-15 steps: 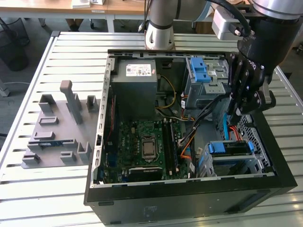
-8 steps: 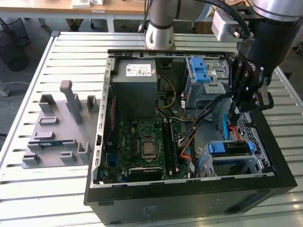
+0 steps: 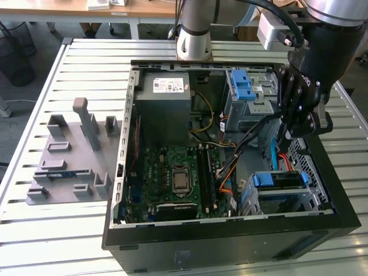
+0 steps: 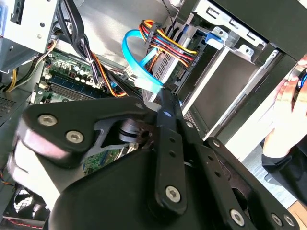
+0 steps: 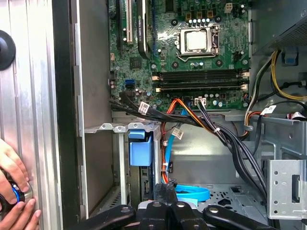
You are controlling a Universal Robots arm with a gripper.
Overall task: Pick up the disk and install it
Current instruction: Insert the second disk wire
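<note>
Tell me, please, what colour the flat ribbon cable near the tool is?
Light blue cable, clearest in the second wrist view.

Slatted aluminium worktop (image 3: 52, 230); wooden desk (image 3: 69, 7) behind it; grey floor (image 3: 23, 109); black wire bin (image 3: 14, 57) at exterior view's left.

disk (image 3: 280, 180) sits in computer case (image 3: 230, 230), beside motherboard (image 3: 172, 172).

The end effector (image 3: 299, 123) hangs inside the open computer case (image 3: 230, 230), between two drive cages (image 3: 248, 95). Black, orange and blue cables (image 5: 192, 120) cross the gap beside it and crowd the passage. The circuit board (image 3: 172, 172) lies unobstructed from above. A person's hand (image 5: 14, 191) rests outside the case wall. The tabletop (image 3: 34, 230) beyond the grey fixture (image 3: 69, 155) is open.
</note>
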